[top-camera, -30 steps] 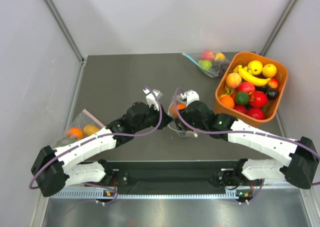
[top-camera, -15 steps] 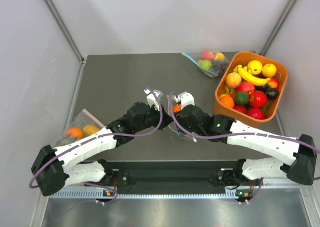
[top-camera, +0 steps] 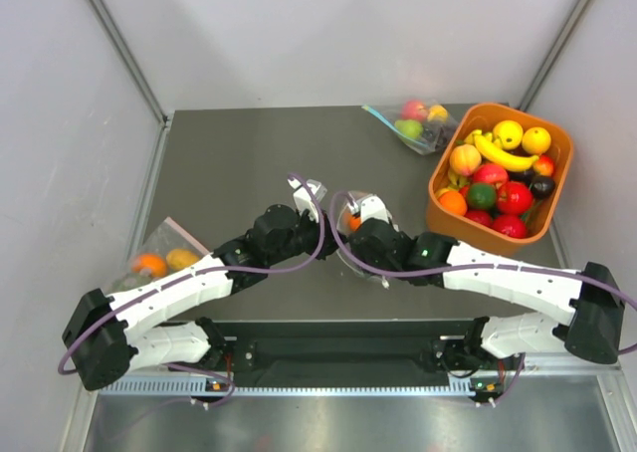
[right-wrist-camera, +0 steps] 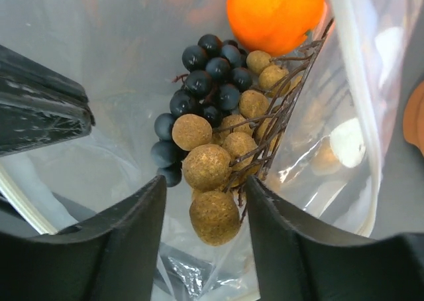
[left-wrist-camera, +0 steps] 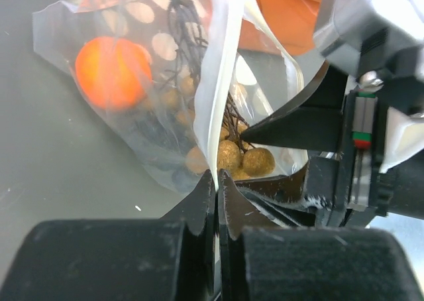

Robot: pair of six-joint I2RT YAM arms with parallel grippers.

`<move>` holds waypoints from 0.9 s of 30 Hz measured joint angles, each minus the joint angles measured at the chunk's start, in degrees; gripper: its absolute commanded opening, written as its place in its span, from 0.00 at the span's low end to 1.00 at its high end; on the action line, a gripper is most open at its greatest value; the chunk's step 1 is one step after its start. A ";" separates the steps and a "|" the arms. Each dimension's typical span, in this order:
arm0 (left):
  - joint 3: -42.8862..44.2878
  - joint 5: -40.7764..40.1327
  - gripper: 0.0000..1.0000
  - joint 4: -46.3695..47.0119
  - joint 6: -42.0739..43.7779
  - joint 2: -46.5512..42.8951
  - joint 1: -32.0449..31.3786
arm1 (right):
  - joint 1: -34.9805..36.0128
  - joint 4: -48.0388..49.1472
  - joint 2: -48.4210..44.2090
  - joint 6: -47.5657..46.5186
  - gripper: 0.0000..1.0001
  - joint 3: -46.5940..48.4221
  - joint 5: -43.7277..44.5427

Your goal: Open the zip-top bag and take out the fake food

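The zip-top bag (left-wrist-camera: 165, 95), clear with white dots, sits at the table's middle, mostly hidden under the arms in the top view. My left gripper (left-wrist-camera: 216, 176) is shut on the bag's upper edge and holds it up; it also shows in the top view (top-camera: 311, 195). My right gripper (right-wrist-camera: 204, 205) is open, and its fingers (right-wrist-camera: 126, 248) reach inside the bag on either side of the tan-brown berries (right-wrist-camera: 213, 211). It shows in the top view (top-camera: 353, 211) too. An orange ball (right-wrist-camera: 275, 12) and dark blue berries (right-wrist-camera: 205, 69) lie deeper in the bag. A banana is in view in the orange bin.
An orange bin (top-camera: 566, 173) full of toy fruit stands at the right. A plain bag with a blue strip (top-camera: 413, 123) lies at the back. Another bag with a pink edge (top-camera: 159, 258) lies at the left by the wall.
My right gripper has moved slightly toward the table's front edge and further into the bag. The left gripper still holds the bag's edge in the same place.
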 measured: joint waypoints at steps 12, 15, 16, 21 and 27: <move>0.00 -0.04 0.00 0.04 0.42 0.00 0.00 | 0.02 -2.34 -1.57 0.61 0.08 -1.03 -0.96; 0.00 -0.09 0.00 0.35 0.42 0.50 0.00 | 0.07 -2.67 -4.87 0.24 0.08 -0.81 -1.73; 0.00 -0.17 0.00 0.50 0.44 0.92 0.00 | 0.07 -2.91 -6.14 0.11 0.07 -0.33 -2.03; 0.00 -0.13 0.00 0.68 0.44 3.52 0.00 | 0.09 -2.40 -10.38 -1.14 0.08 3.61 -2.58; 0.02 -0.02 0.00 1.07 0.61 4.79 0.00 | -0.52 0.17 -13.27 -2.43 0.08 4.42 -5.97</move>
